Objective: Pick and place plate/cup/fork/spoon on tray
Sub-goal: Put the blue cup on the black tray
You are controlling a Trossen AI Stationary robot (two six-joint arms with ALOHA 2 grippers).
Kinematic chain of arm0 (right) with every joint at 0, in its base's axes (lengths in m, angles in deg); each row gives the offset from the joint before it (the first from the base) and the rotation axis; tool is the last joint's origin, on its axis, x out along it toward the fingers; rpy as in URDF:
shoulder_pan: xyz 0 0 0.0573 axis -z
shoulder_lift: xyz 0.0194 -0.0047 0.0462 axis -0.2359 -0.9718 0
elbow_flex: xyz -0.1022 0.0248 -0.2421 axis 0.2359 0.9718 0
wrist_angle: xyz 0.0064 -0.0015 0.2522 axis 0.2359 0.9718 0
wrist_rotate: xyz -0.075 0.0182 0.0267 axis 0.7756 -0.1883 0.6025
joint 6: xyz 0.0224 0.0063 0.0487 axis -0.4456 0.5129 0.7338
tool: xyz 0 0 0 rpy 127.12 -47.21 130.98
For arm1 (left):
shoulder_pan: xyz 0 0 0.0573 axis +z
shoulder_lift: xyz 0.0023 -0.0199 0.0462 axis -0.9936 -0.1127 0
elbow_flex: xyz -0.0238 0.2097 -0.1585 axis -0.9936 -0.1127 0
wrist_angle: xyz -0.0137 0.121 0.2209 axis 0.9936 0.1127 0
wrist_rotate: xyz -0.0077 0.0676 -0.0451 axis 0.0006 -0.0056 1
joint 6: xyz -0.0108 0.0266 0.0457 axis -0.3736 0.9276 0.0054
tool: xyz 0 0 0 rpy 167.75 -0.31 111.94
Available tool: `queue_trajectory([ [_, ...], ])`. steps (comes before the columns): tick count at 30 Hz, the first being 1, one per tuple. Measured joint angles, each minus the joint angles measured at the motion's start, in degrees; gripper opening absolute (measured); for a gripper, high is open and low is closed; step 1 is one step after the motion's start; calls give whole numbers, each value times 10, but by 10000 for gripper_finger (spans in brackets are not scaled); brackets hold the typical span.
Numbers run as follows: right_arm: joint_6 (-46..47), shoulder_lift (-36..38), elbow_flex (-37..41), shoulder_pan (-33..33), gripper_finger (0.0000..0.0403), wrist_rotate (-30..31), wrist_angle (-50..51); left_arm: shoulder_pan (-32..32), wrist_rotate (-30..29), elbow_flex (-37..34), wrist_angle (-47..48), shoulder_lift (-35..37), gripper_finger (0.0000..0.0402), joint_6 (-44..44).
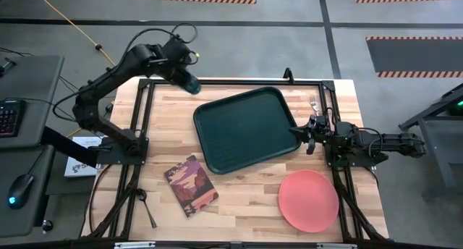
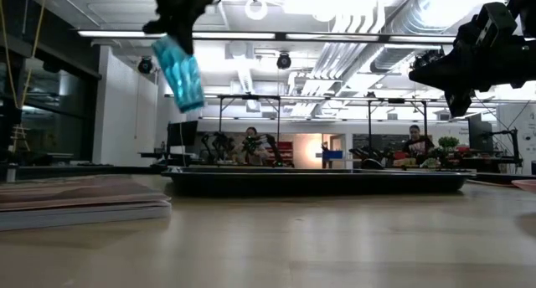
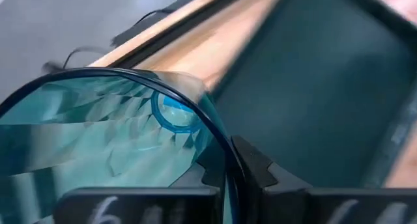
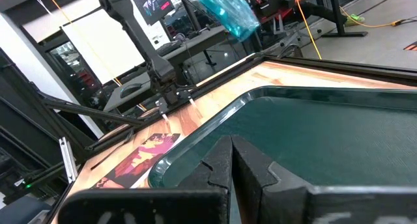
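The left jaws (image 1: 189,82), clamped on the cup (image 1: 191,84), hang beside the tray (image 1: 246,129), while the right jaws (image 1: 309,134) wait together.

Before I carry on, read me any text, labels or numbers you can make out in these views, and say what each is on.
No text can be read for certain.
Book: patterned maroon cover, no lettering legible.
White sheet beside the table's left edge: dark print, too small to read.
Left end effector, shut on the cup: pale marks on its body, cut off by the frame, unreadable.
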Motion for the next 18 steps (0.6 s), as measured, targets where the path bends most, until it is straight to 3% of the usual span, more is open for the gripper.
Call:
queue_trajectory([
  [8, 0, 0, 0, 0, 0, 0, 0, -125, -21, 21, 6, -33, 2, -20],
  [18, 0, 0, 0, 0, 0, 0, 0, -196, -57, 21, 53, -147, 1, -17],
])
